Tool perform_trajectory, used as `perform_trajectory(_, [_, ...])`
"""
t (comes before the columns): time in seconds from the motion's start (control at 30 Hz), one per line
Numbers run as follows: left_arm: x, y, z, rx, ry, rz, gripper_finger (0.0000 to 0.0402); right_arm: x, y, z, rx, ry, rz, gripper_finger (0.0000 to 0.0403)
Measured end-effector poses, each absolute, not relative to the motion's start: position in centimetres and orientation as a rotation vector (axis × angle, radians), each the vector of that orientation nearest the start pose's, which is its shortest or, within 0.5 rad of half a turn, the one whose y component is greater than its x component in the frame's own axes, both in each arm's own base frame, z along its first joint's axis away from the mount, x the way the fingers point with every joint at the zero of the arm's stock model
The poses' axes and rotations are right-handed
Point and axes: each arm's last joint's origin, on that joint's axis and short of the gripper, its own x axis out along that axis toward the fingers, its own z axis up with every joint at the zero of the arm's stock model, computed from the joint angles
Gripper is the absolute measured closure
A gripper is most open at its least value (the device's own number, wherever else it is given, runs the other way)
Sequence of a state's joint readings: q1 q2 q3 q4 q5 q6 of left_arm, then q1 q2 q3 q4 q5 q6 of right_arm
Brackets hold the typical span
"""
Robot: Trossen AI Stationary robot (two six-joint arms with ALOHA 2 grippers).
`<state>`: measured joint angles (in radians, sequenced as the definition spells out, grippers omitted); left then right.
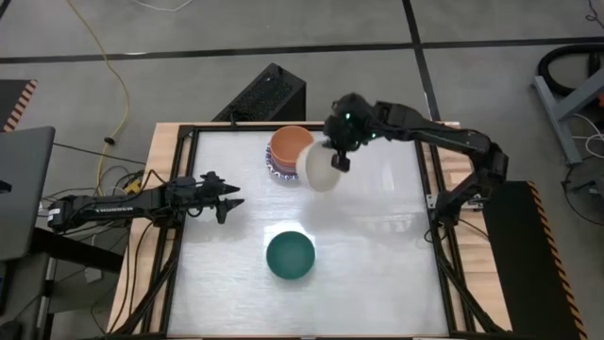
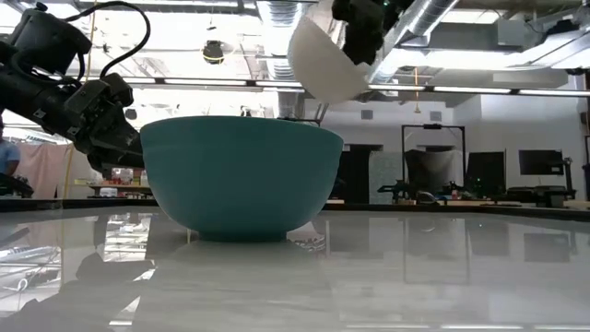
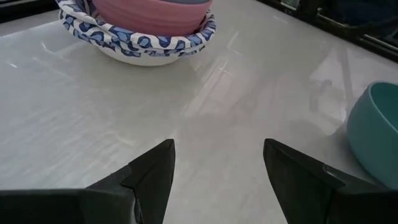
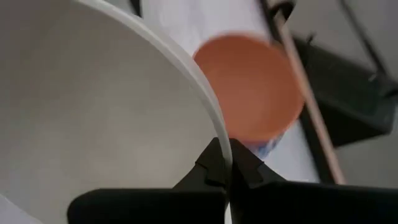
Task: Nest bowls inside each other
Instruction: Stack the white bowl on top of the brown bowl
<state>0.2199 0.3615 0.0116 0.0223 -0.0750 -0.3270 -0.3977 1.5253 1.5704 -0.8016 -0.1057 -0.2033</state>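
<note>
Bowls sit nested at the table's far edge, orange bowl (image 1: 291,144) on top, while the right gripper (image 1: 337,157) pinches a tilted cream bowl (image 1: 320,167) by its rim above them, green bowl (image 1: 290,255) apart, left gripper (image 1: 226,199) spread.

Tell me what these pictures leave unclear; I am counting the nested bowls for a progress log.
- Stack at the table's far side: the round orange bowl on top hides how many lie under it in the high view; the left wrist view cuts the pink bowl off at the edge above the blue-patterned white bowl.
- Low view: the dark green bowl blocks the stack.
- Right gripper: its cream bowl is tilted and blurred.
</note>
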Motion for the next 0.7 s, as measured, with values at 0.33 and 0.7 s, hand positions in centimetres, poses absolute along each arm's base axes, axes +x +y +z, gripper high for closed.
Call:
perform_trajectory(0.33, [11.2,2.7,13.8,-0.367,0.272,0.353,0.0167,29.7,-15.0,38.7,-0.077,0.561,-0.241,0.0394])
perform_trajectory(0.7, [11.2,2.9,13.9,-0.373,0.254,0.390,0.0167,30.9,-19.7,37.7,-0.095,0.457,-0.227,0.0394])
